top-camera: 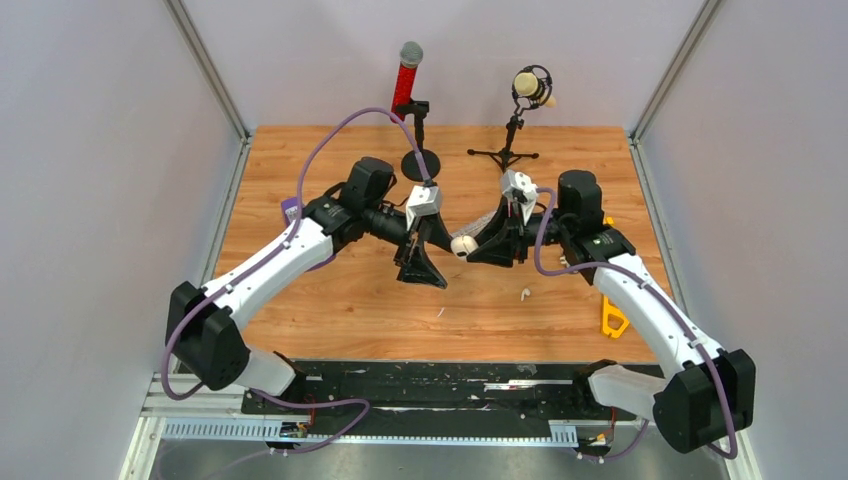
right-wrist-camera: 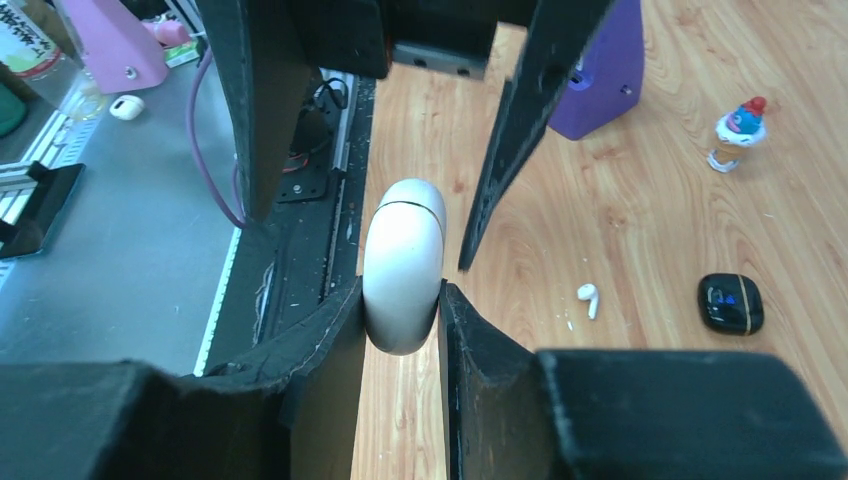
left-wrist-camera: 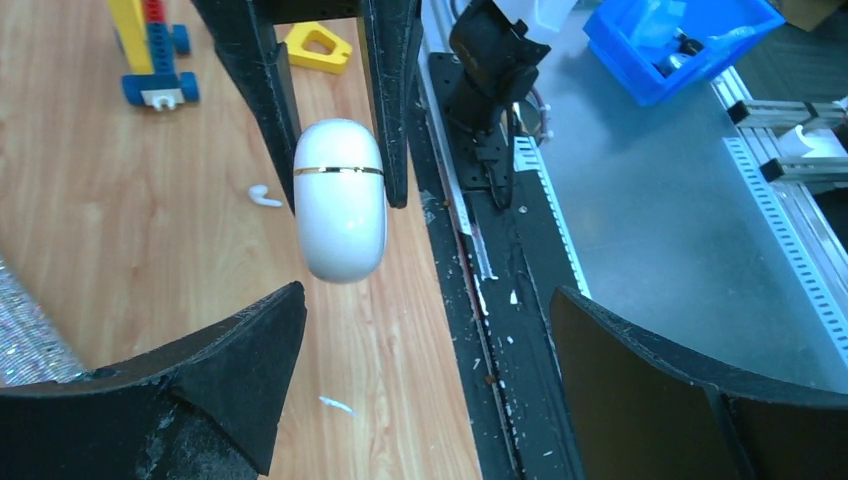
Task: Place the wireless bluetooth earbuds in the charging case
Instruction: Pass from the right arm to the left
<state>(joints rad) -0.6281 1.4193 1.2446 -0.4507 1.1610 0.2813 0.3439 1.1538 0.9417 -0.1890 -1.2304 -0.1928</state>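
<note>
From above, the charging case point(top-camera: 462, 245) hangs mid-table between the arms, just right of the left gripper point(top-camera: 424, 266) and pinched by the right gripper point(top-camera: 480, 246). A white earbud point(top-camera: 525, 294) lies loose nearer the right arm. In the left wrist view, its own fingers stand wide apart, holding nothing – the case's long axis runs along the right fingers. In the right wrist view, the jaws are clamped on the case's sides.

Wooden desk point(top-camera: 350, 310), small items scattered
White earbud point(top-camera: 525, 294) and yellow plastic piece point(top-camera: 612, 318) at 4 o'clock; red microphone's stand point(top-camera: 415, 165) at 12.
</note>
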